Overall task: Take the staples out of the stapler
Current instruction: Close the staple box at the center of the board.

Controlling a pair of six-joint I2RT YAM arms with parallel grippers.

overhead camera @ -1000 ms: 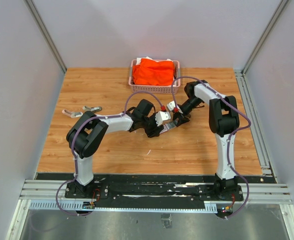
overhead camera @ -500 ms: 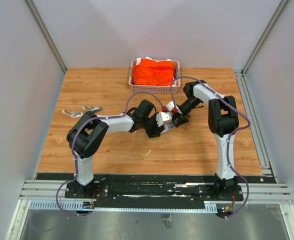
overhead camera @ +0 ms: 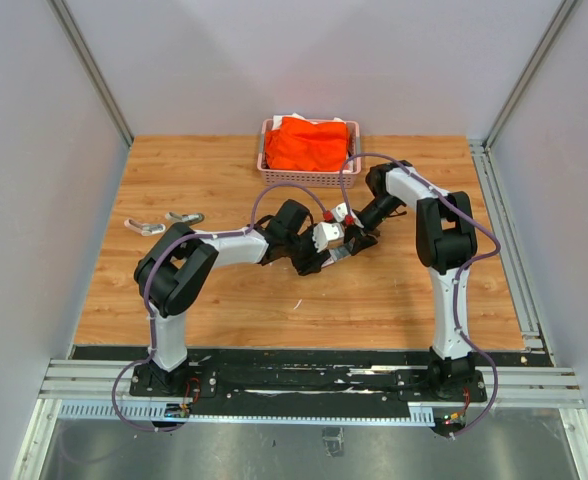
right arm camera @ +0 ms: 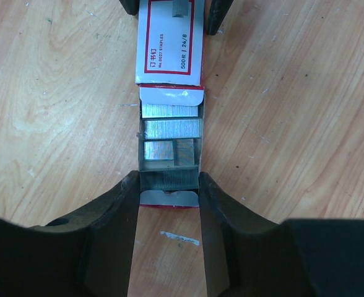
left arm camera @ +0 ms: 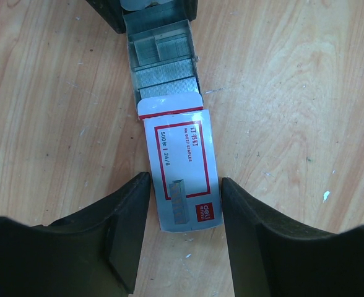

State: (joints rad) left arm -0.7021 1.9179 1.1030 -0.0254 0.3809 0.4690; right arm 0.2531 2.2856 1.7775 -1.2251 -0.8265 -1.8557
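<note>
Where the box (right arm camera: 168,43) gapes, staples (right arm camera: 171,129) — silvery-grey strips — lie packed.

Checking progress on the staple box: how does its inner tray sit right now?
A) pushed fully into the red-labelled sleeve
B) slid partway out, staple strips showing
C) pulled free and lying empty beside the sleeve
B: the inner tray sticks partway out of the sleeve, with silvery staple strips lying in it.
</note>
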